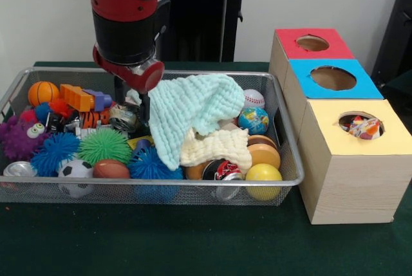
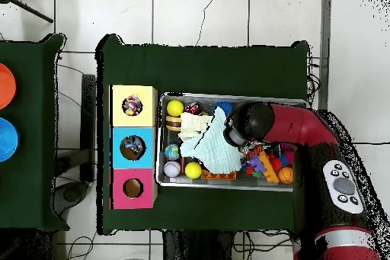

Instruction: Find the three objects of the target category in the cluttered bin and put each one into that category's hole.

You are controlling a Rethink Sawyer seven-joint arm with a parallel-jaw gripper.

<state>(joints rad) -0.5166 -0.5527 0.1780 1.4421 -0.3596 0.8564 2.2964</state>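
A wire-mesh bin is packed with toys. My gripper reaches down into its left-centre and is open at the edge of a mint green cloth, which lies spread toward the right. A cream cloth lies under it. Right of the bin stand three boxes with round holes: red, blue and yellow. A crumpled colourful item shows in the yellow hole. In the overhead view the arm hides the gripper.
The bin also holds a yellow ball, globe ball, baseball, basketball, soccer ball, green spiky ball, blue spiky balls, a can and an orange block.
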